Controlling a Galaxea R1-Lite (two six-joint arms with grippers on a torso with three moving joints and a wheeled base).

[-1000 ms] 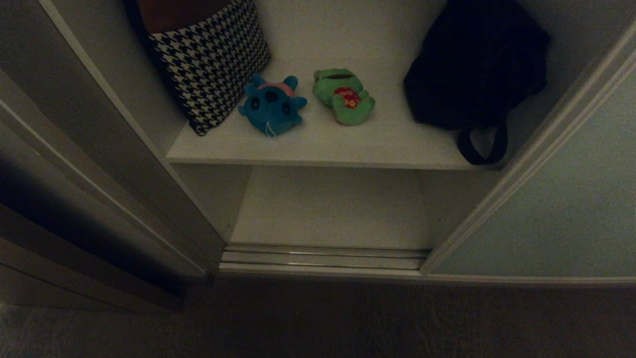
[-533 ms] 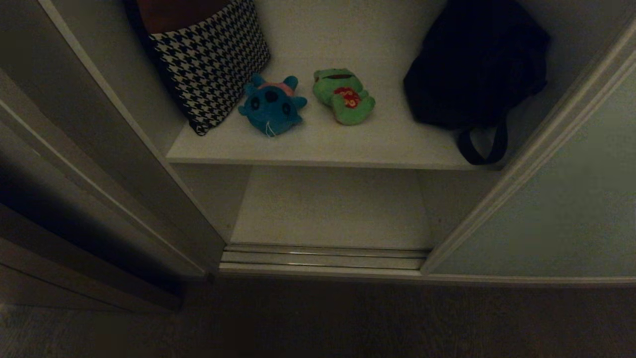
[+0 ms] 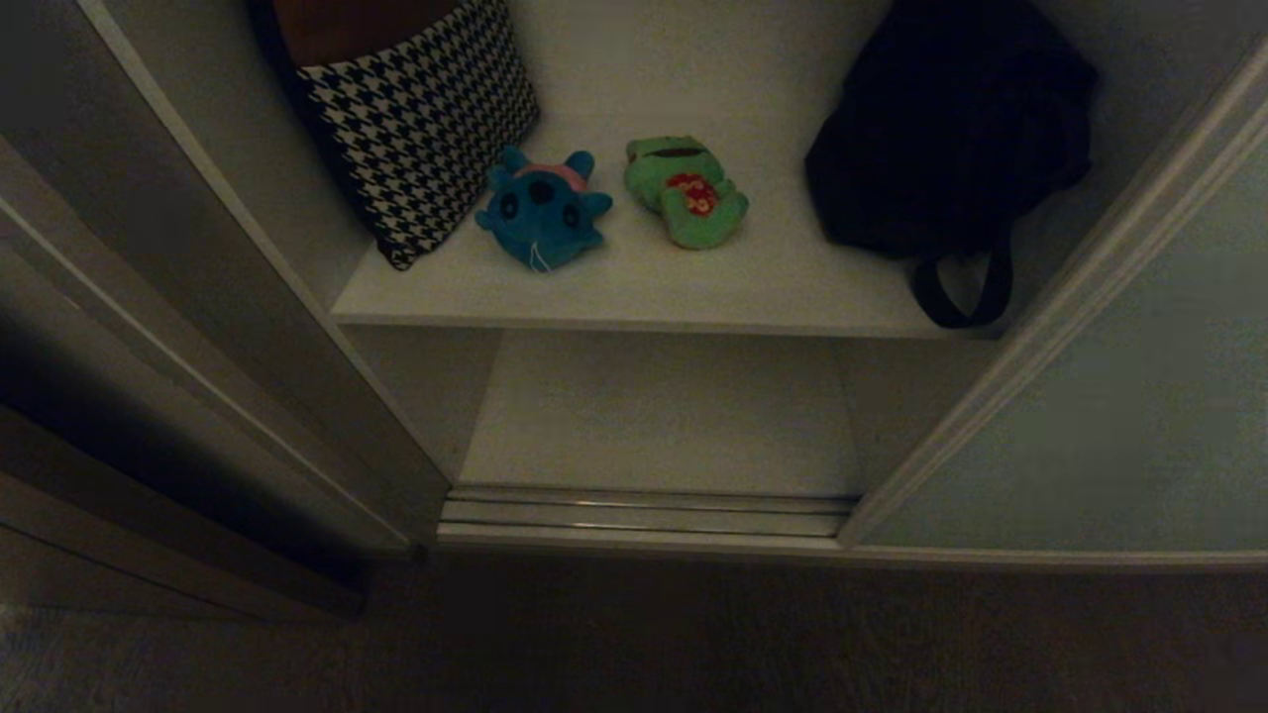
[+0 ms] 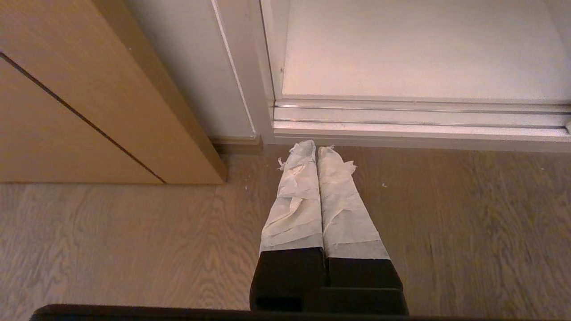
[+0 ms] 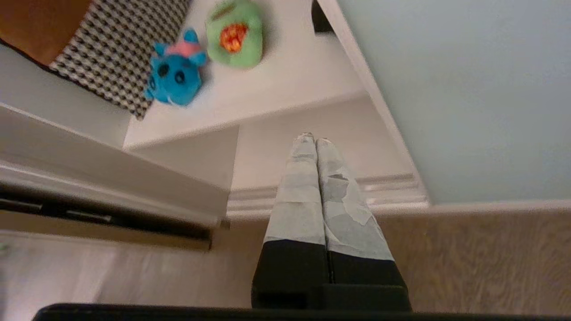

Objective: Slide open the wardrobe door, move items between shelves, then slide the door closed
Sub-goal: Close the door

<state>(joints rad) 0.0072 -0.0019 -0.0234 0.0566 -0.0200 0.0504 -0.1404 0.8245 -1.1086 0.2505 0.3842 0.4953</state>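
You see the sliding wardrobe door (image 3: 1119,416) slid open at the right; the teal-blue plush (image 3: 543,210) and green plush (image 3: 686,190) lie side by side on the upper shelf (image 3: 634,287). Your left gripper (image 4: 316,151) and right gripper (image 5: 314,139) are both clenched empty.

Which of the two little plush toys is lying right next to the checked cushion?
The blue toy, with its pink tuft, beside the cushion; the green toy lies nearer the bag.

Head view dim; wrist views brighter

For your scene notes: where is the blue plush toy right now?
In the head view, the blue plush toy lies on the upper shelf, between the checked cushion on its left and the green plush toy.
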